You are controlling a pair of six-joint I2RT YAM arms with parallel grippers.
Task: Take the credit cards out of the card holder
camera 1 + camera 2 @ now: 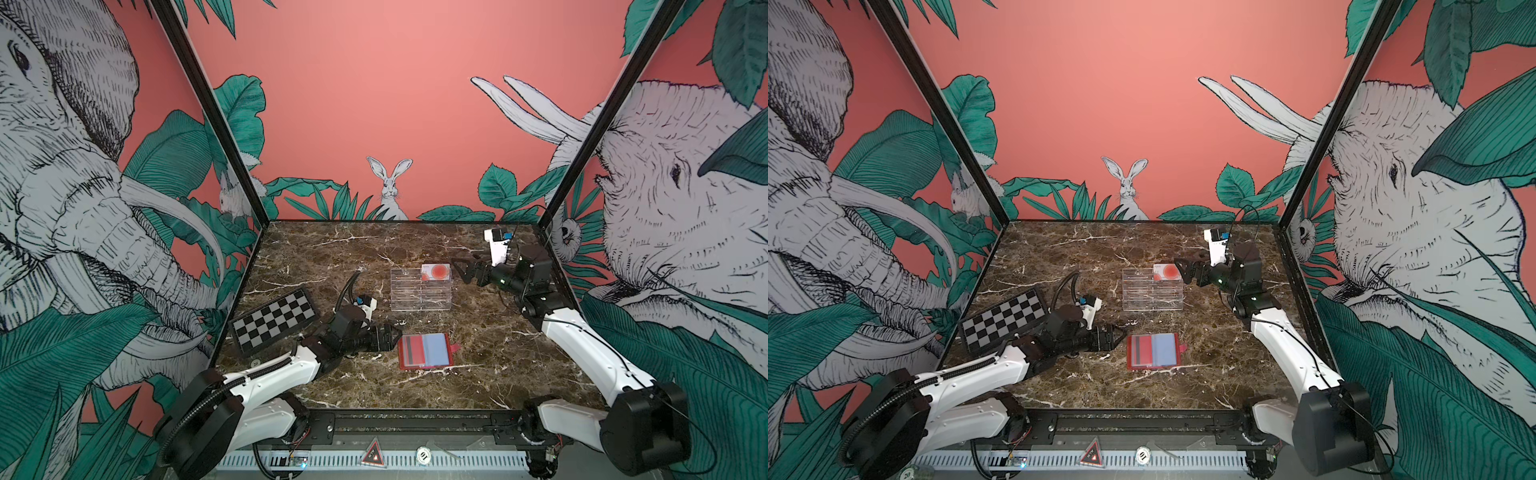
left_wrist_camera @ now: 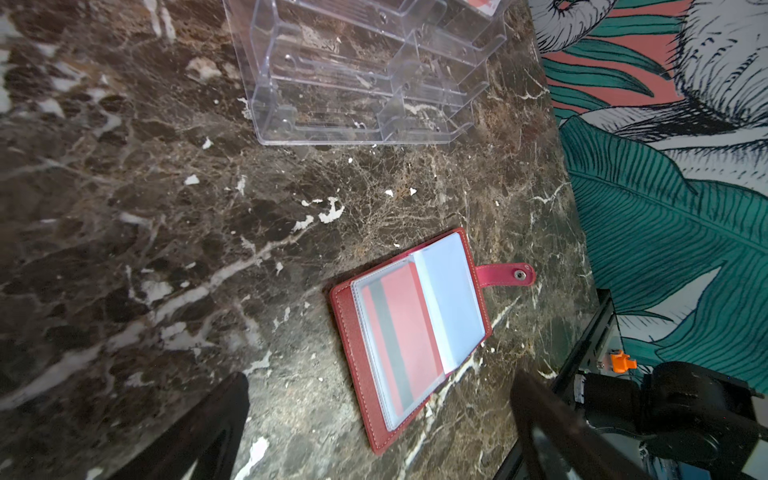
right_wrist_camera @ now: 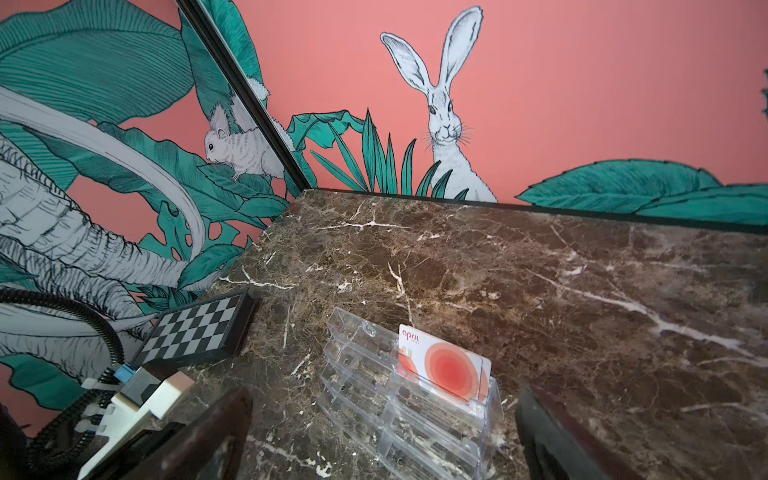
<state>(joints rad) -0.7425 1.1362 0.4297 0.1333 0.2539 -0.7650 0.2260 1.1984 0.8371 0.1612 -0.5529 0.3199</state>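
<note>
Your marble counter [image 1: 498, 357] carries the clear acrylic tiered stand [image 1: 419, 291] toward the back, with the white card with the red-orange circle [image 3: 444, 368] standing in its top tier; nearer the front the red card holder [image 2: 348, 324] lies open and flat, with the red card with the grey stripe [image 2: 399, 332] and the pale blue card [image 2: 449, 299] inside its clear sleeves; the risk, as I judge it, is that nothing pins the holder, so tugging a card may drag the whole wallet, or pinch sleeve and card together; your left hand [image 1: 398, 337] is spread wide and empty, low, just beside the holder's red-card edge; your right hand [image 1: 463, 270], likewise spread and empty, hovers high, well away from the white card.
</note>
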